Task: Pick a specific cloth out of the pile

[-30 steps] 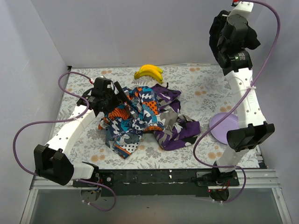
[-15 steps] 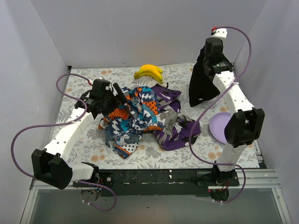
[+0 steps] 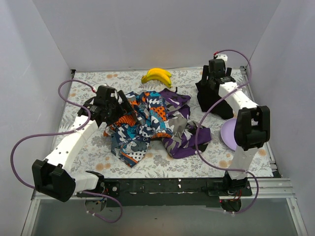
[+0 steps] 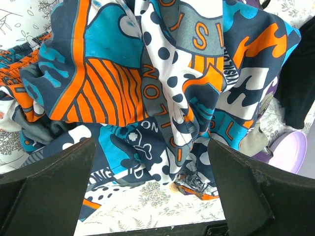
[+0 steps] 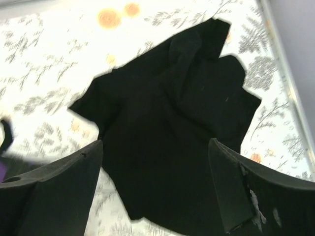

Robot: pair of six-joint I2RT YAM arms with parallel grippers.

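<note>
The plain black cloth lies crumpled on the flowered table at the back right, apart from the pile. It shows as a dark patch in the top view. My right gripper hovers just over it, open, with its fingers either side of the fabric and nothing pinched. The pile of orange-blue print and purple camouflage cloth sits mid-table. My left gripper stands open at the pile's left side, over the print cloth's edge.
A bunch of yellow bananas lies behind the pile. A lilac plate rests at the right, beside the right arm's elbow. White walls close in the table on three sides.
The right arm came down from high at the back right with the black cloth hanging from it, then opened and let the cloth drop onto the table. The left arm barely moved.
</note>
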